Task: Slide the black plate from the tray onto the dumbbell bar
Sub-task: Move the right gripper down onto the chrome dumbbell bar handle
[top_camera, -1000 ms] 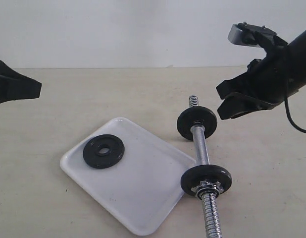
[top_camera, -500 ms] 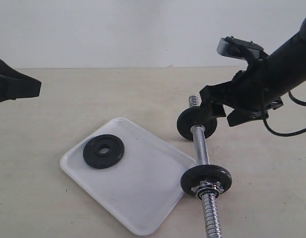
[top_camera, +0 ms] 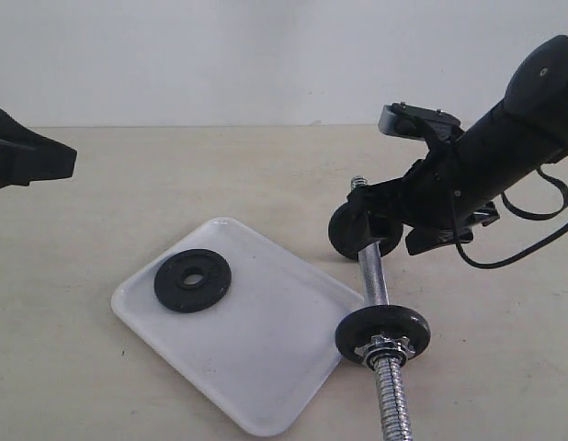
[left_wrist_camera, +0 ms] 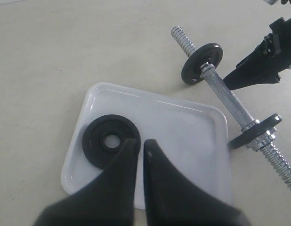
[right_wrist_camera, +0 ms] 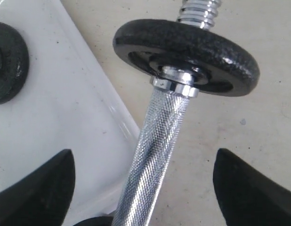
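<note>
In the exterior view I see the plate (top_camera: 193,280) lying flat on the tray (top_camera: 266,367), apart from the bar (top_camera: 373,280). My right gripper (top_camera: 387,230) is spread wide and holds nothing. In the left wrist view my left gripper (left_wrist_camera: 141,143) is closed and empty, above the plate. In the right wrist view the bar lies between the fingers (right_wrist_camera: 42,186), untouched.

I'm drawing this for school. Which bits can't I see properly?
Exterior view: far end of the dumbbell bar mostly behind the right gripper; near end cut by the bottom edge.
Exterior view: left gripper partly cut by the left edge.
Right wrist view: black plate cut by the picture's edge.
</note>
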Controlling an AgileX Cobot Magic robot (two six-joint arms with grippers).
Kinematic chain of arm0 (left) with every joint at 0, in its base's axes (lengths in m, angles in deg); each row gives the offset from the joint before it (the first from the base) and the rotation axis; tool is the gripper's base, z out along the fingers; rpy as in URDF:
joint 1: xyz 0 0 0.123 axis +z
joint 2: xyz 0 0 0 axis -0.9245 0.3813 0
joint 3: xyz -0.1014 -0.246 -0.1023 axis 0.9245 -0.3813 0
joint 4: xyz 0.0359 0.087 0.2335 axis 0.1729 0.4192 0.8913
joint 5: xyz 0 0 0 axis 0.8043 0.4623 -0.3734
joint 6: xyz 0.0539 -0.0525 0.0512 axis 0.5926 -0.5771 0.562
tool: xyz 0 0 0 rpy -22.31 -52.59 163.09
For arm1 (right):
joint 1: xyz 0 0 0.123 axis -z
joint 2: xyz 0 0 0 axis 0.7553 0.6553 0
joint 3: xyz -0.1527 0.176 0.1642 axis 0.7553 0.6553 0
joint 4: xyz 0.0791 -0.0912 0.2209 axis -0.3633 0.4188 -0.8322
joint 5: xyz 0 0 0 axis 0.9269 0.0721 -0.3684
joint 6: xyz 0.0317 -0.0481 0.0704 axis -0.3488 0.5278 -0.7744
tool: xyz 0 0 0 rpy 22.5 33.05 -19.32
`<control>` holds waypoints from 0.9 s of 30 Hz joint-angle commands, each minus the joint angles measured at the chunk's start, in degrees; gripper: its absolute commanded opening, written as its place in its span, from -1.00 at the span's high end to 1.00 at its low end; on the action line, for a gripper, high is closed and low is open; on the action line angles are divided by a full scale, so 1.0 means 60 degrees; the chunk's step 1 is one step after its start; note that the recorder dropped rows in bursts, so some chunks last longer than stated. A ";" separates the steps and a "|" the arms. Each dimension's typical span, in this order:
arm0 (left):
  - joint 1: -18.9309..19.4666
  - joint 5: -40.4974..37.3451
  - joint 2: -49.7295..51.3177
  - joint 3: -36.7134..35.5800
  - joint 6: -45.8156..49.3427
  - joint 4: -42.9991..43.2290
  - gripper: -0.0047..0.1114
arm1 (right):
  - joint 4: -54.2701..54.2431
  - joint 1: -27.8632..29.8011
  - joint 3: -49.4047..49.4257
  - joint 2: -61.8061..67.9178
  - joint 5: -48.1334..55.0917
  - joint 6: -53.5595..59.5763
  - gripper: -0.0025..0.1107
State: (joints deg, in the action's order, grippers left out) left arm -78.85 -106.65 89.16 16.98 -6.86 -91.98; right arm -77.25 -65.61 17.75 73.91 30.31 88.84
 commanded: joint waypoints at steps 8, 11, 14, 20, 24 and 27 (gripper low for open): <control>-0.0051 0.0413 0.0005 0.0075 0.0252 -0.0091 0.84 | -0.0373 -0.0017 -0.0048 0.0310 -0.0359 -0.0058 -0.32; -0.0051 0.0413 0.0005 0.0075 0.0405 -0.0091 0.84 | -0.0519 -0.0017 -0.0048 0.0574 -0.0498 -0.0058 -0.32; -0.0051 0.0413 0.0005 0.0075 0.0405 -0.0091 0.84 | -0.0880 -0.0017 -0.0048 0.0664 -0.0569 -0.0008 -0.32; -0.0051 0.0584 0.0005 0.0075 0.0488 -0.0091 0.84 | -0.1017 -0.0017 -0.0048 0.1045 -0.0625 0.0054 -0.32; -0.0051 0.0584 0.0005 0.0075 0.0488 -0.0091 0.84 | -0.1387 -0.0017 -0.0048 0.1213 -0.0637 0.0054 -0.32; -0.0051 0.0689 0.0005 0.0075 0.0488 -0.0091 0.84 | -0.1716 -0.0017 -0.0048 0.1213 -0.0675 0.0315 -0.20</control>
State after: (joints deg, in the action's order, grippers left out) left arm -78.85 -103.59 89.16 16.98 -4.21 -92.11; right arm -86.80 -65.61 17.72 81.24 26.49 89.49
